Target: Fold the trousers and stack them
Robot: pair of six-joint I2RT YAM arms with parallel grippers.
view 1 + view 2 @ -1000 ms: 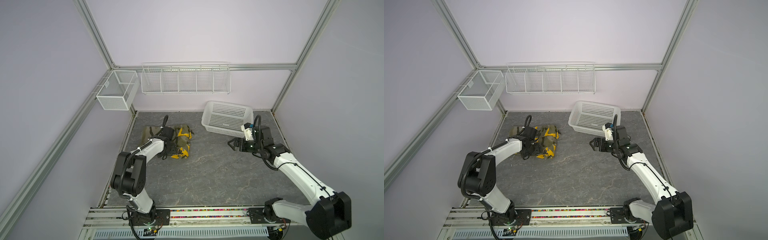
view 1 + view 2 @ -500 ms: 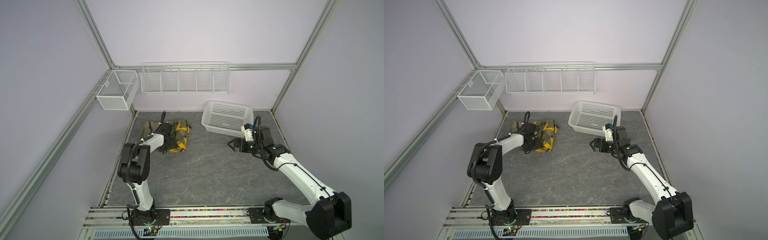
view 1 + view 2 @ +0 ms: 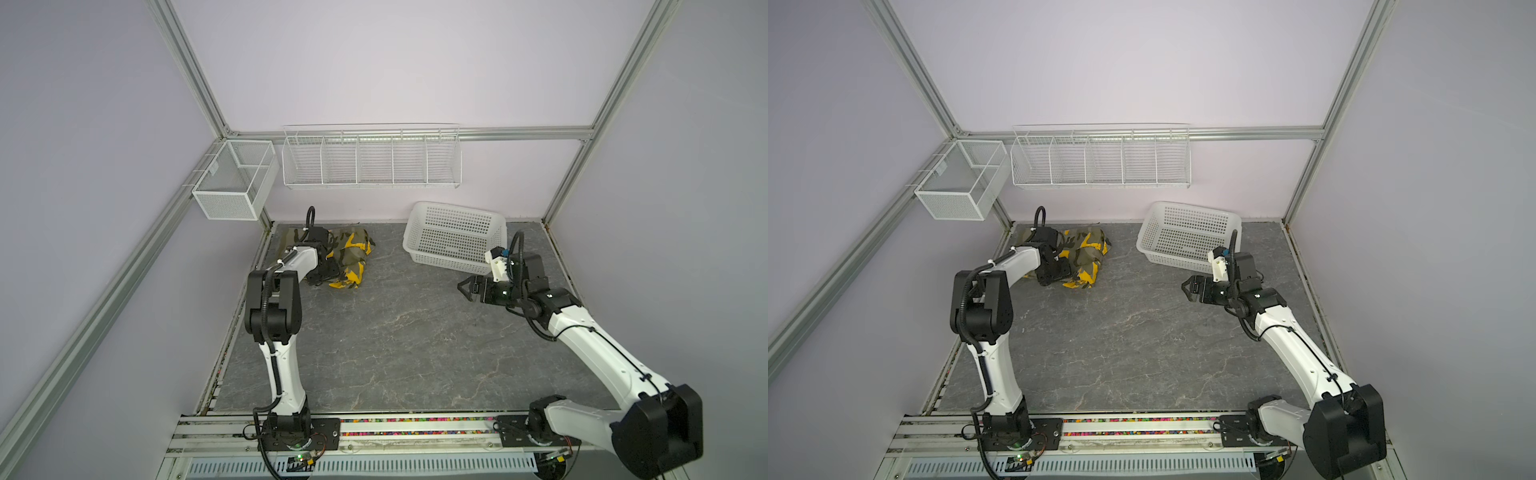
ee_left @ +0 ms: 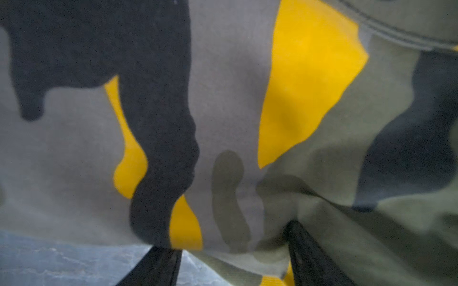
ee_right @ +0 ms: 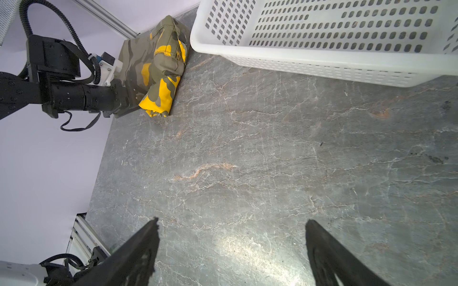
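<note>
Seemingly the folding is done: the camouflage-print cloth trousers (image 3: 351, 257) lie bundled at the far left corner of the grey marbled desk (image 3: 395, 332). The left claw (image 4: 230, 237) presses into them, jaws apart, grip unclear; the right claw (image 5: 232, 220) hovers wide and empty. Next, I judge, squaring the bundle in place.

We see pale lilac walls (image 3: 374, 62) behind a grey veined tabletop (image 3: 395, 332); above it hang a white wire rack (image 3: 371, 160) and mesh bin (image 3: 232, 183)
</note>
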